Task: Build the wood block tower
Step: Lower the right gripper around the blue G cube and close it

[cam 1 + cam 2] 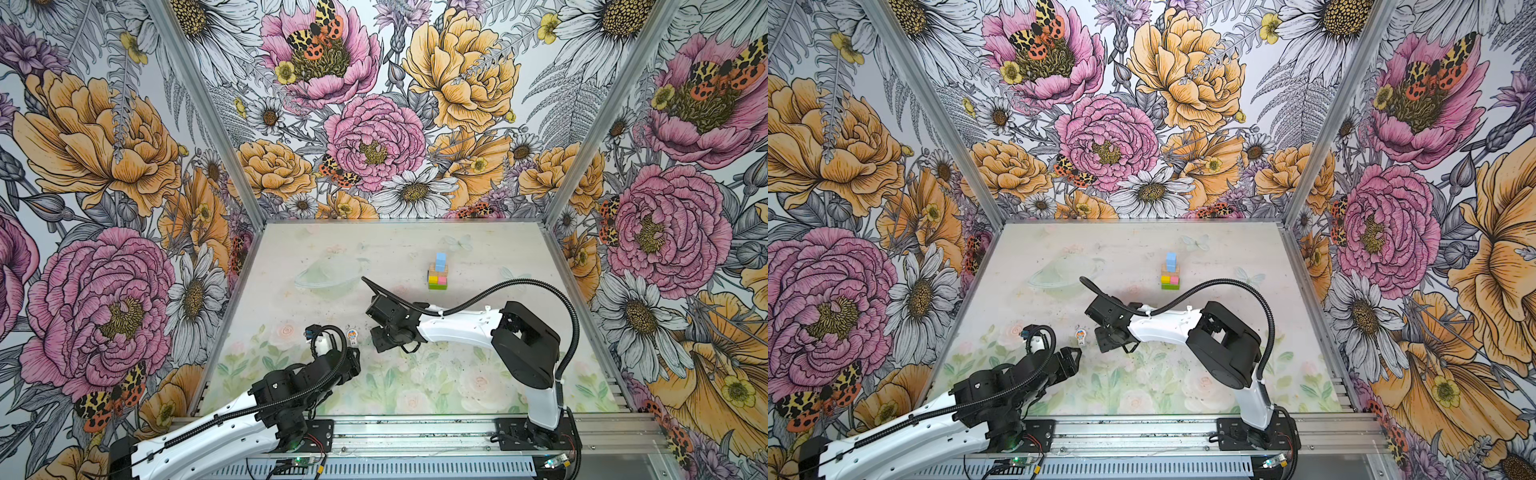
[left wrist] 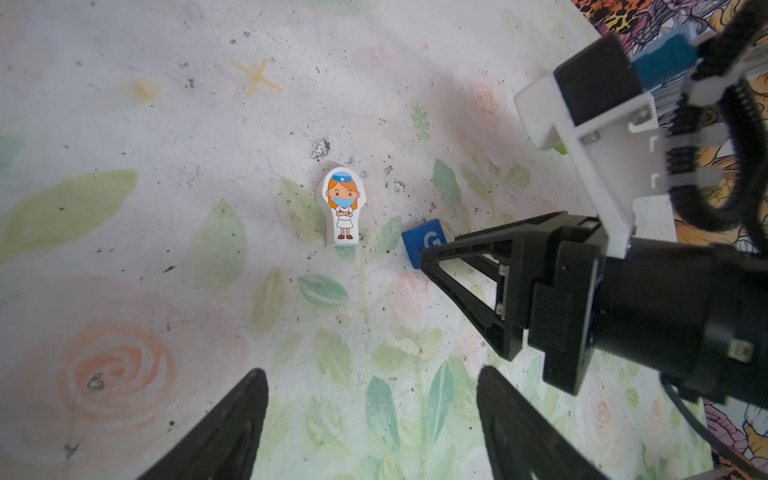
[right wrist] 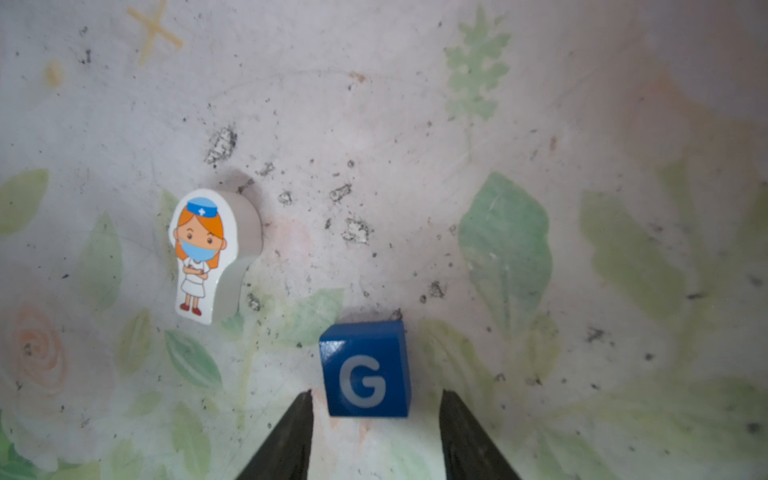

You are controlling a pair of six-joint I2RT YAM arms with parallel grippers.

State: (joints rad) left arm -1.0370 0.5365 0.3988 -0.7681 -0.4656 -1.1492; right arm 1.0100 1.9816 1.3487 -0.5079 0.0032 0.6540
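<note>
Low over the table (image 1: pixel 498 257), the right gripper (image 3: pixel 376 415): jaws set fairly narrow, straddling one dark blue cube (image 3: pixel 365 370) printed with a white G, a sliver of bare table showing on each side of it, so touching neither face and clamping nothing. Same dark blue cube (image 2: pixel 424 241) peeking out from under the right gripper (image 2: pixel 432 257) in the left wrist view; hidden beneath the right gripper (image 1: pixel 380 343) in both top views. Close by, at the near left of the table, the left gripper (image 2: pixel 370 382): jaws spread wide, hanging above the surface, holding nothing, touching nothing. Just beyond its tips and beside the right gripper, one white toy figure (image 2: pixel 341 205), a nurse in blue cap and mask, lying flat on its back, near the dark blue cube but apart from it. Well apart from all this, toward the far right of the table, the wood block tower (image 1: pixel 438 274), upright and alone. Counting upward in the top views: one green brick (image 1: pixel 437 286) at the base, one yellow brick (image 1: pixel 433 279) and one pink brick (image 1: pixel 442 280) side by side above it, tan wood (image 1: pixel 438 272) above those, its pieces too small to count, and a light blue top (image 1: pixel 441 261), seemingly two cubes stacked.
</note>
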